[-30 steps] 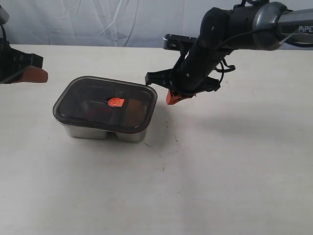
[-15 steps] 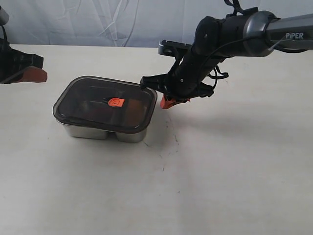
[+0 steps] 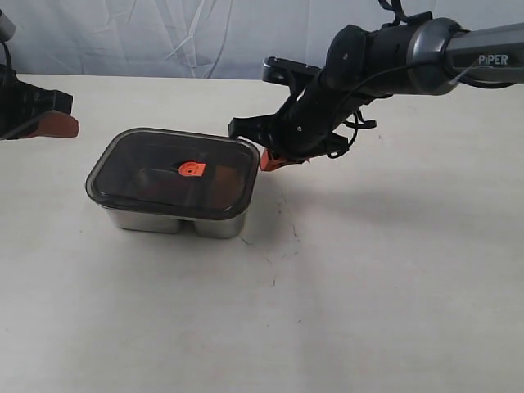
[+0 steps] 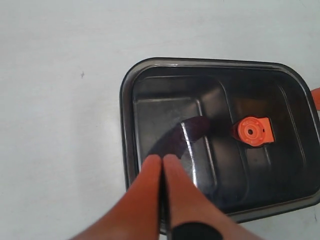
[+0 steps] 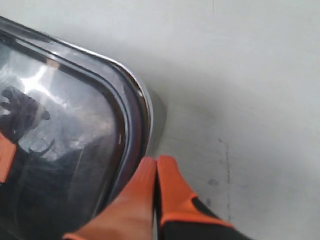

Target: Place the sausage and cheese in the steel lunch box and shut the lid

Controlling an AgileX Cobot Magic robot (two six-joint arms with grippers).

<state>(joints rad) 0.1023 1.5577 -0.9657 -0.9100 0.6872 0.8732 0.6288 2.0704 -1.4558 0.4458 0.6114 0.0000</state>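
Observation:
The steel lunch box (image 3: 155, 219) stands left of centre with the dark lid (image 3: 147, 168) lying on it and the orange valve tab (image 3: 192, 169) facing up. My right gripper (image 3: 268, 160) is shut and empty, its tips at the lid's far right corner (image 5: 131, 95), beside the steel rim (image 5: 149, 112). My left gripper (image 3: 51, 124) is shut and empty, well away at the far left; its wrist view looks down on the lid (image 4: 165, 90). A dark curved shape (image 4: 192, 131) under the lid may be the sausage. A brownish patch (image 3: 219, 185) may be the cheese; I cannot tell.
Bare pale table (image 3: 368, 270) lies all around the box. A grey backdrop (image 3: 164, 37) runs along the far edge. The right arm (image 3: 385, 53) reaches in from the upper right, above the table.
My right gripper has moved left, from beside the box to the lid's far right corner. The lid has shifted slightly left. The left arm has not moved.

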